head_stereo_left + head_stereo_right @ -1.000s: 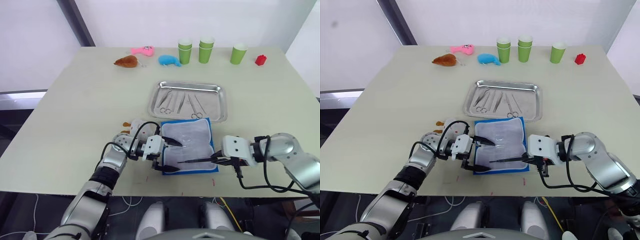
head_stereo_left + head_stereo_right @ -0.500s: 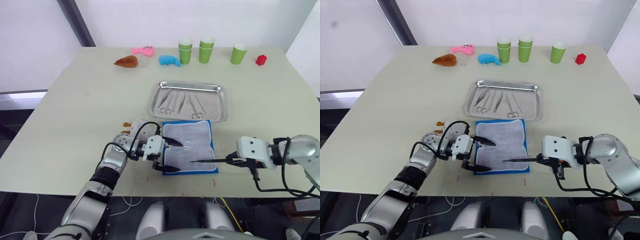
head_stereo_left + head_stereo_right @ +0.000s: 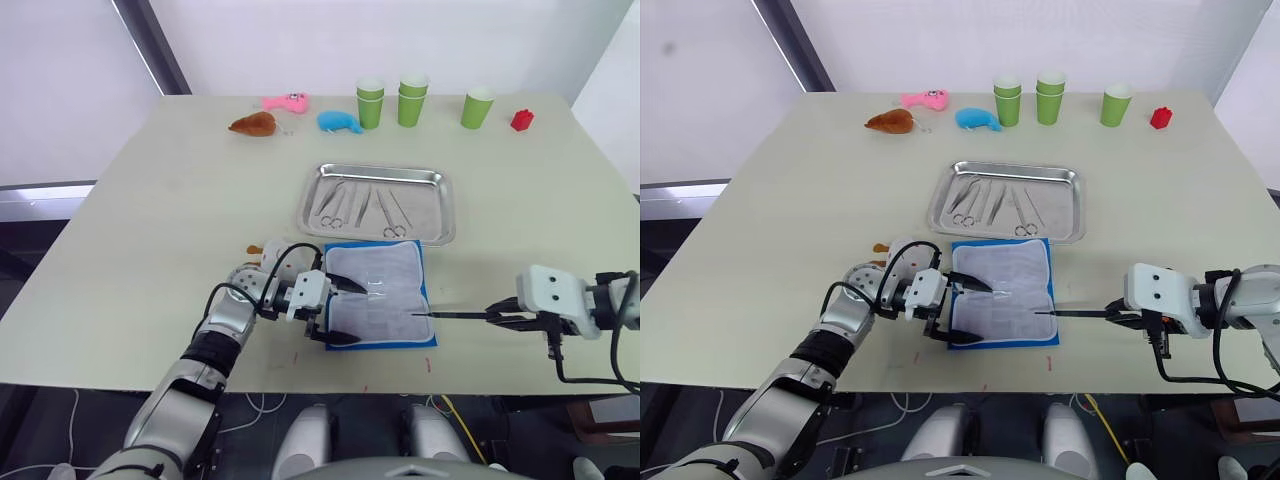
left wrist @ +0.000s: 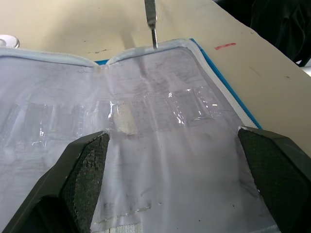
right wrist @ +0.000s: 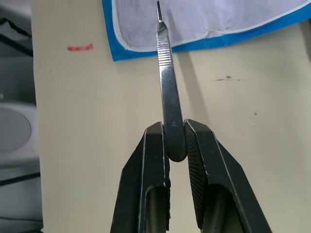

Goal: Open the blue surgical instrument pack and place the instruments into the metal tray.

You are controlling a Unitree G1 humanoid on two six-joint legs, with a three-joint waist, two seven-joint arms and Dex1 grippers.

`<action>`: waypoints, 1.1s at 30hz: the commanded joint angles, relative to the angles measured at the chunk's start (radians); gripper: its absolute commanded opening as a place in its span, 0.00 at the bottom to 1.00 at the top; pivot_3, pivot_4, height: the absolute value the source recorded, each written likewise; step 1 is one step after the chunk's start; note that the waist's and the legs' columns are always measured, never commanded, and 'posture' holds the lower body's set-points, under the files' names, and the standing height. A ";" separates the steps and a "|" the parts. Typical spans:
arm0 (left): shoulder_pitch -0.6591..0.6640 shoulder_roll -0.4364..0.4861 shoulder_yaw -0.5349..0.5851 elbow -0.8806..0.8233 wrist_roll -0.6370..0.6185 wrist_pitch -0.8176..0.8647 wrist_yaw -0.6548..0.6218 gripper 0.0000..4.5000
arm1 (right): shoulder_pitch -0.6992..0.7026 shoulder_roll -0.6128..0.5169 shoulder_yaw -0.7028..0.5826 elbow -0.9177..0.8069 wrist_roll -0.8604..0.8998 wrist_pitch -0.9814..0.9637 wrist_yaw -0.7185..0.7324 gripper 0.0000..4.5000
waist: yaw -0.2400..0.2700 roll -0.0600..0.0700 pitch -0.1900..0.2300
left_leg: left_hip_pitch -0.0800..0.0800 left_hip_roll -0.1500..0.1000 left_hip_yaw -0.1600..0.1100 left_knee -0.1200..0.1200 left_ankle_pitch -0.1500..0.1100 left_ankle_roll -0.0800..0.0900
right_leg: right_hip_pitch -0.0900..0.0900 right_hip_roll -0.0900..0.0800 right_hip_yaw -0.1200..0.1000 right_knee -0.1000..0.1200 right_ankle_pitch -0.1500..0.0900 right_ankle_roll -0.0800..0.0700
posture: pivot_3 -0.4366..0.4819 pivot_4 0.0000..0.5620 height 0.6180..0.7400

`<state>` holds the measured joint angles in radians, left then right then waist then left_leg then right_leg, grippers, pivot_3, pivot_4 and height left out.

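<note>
The blue surgical instrument pack [image 3: 381,296] lies open on the table, pale lining up, just in front of the metal tray [image 3: 427,208]. Several steel instruments [image 3: 358,205] rest in the tray. My left gripper [image 3: 345,312] is open, its fingers [image 4: 86,171] spread over the left part of the lining [image 4: 146,141]. To the right of the pack, my right gripper [image 3: 506,318] is shut on a slim flat steel instrument [image 5: 166,82]. It is held level, with its tip at the pack's right edge.
Along the far edge stand two stacks of green cups [image 3: 412,98], a single green cup, a red block [image 3: 521,120], a blue whale toy [image 3: 338,121], a pink toy [image 3: 285,101] and a brown toy [image 3: 252,123]. Small red marks [image 3: 428,364] sit near the table's front edge.
My right gripper has drawn back to the right with the slim instrument, pulling it off the lining until only the tip reaches the pack's edge. The left gripper has stayed put.
</note>
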<state>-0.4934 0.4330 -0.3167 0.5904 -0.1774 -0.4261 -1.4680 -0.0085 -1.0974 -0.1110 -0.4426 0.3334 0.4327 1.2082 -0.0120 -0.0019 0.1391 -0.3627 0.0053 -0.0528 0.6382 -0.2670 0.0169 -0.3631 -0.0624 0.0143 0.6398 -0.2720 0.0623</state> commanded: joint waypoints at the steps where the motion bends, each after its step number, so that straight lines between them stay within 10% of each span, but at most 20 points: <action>1: 0.060 0.023 -0.080 0.111 0.119 0.001 -0.017 1.00 | -0.041 0.042 -0.058 -0.029 0.089 0.087 -0.055 0.00 | 0.000 0.000 0.000 | 0.000 0.000 0.000 0.000 0.000 0.000 | 0.000 0.000 0.000 0.000 0.000 0.000 | 0.48 0.27 1.00; 33: 0.072 0.030 -0.078 0.098 0.118 0.002 0.000 1.00 | -0.692 0.728 0.115 0.416 -0.061 0.670 -0.973 0.00 | -0.005 0.010 -0.005 | 0.000 -0.003 0.000 -0.001 0.000 0.000 | -0.001 0.000 0.001 0.002 0.002 -0.004 | 0.48 0.27 1.00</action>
<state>-0.4916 0.4336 -0.3186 0.5975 -0.1830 -0.4404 -1.4650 -0.6665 -0.3753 0.0145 -0.0311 0.2877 1.0935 0.2599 -0.0167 0.0081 0.1337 -0.3624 0.0026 -0.0529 0.6369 -0.2669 0.0172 -0.3646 -0.0627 0.0151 0.6414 -0.2696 0.0578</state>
